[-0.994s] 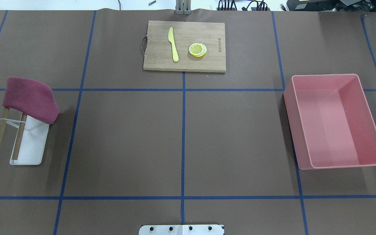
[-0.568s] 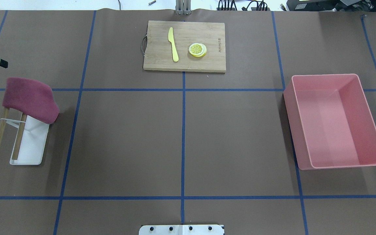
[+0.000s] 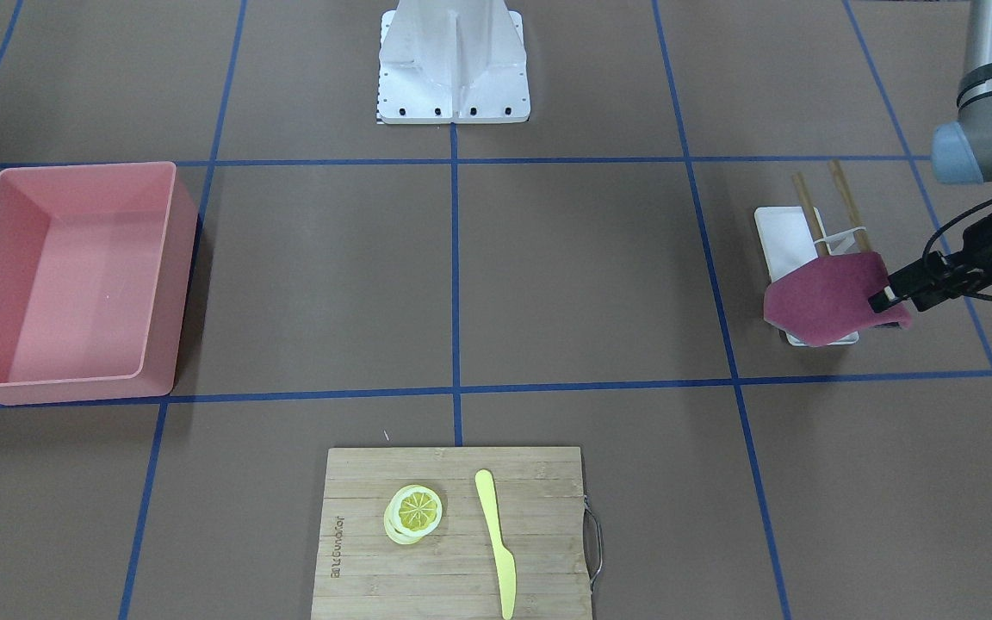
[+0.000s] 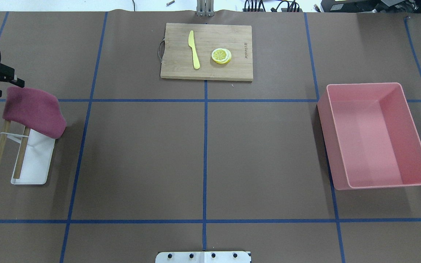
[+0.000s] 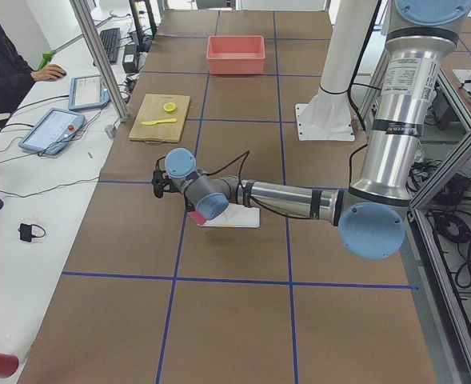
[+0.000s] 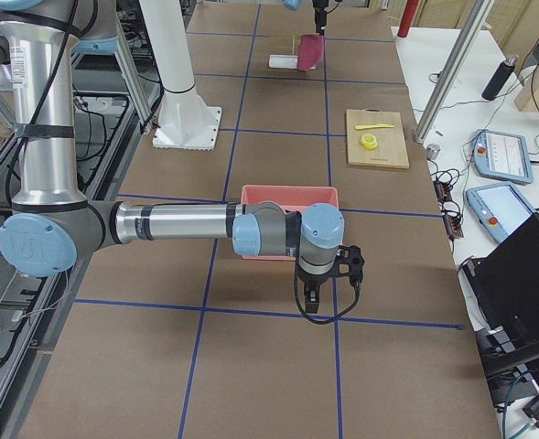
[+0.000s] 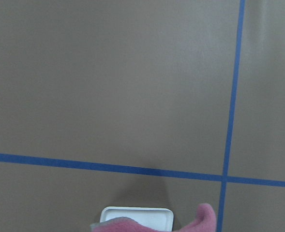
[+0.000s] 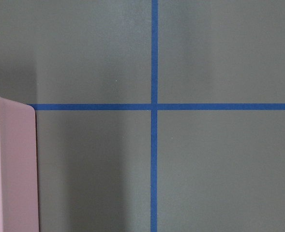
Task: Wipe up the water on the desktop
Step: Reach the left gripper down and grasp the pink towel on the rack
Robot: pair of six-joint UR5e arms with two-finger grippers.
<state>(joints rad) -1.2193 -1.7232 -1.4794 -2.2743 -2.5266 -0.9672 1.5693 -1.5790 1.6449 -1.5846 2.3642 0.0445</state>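
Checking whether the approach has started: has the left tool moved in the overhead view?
Yes. The left tool came in from the view's left edge, moving right and toward the robot, up to the cloth's far corner.

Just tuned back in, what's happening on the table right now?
The left gripper is at the far edge of the maroon cloth, which is draped over a small rack on the robot's left side of the desktop. Its jaws are open and nothing is grasped yet. The right gripper hangs low beside the pink bin; its jaws are open. I can't make out any water, and wiping hasn't begun.
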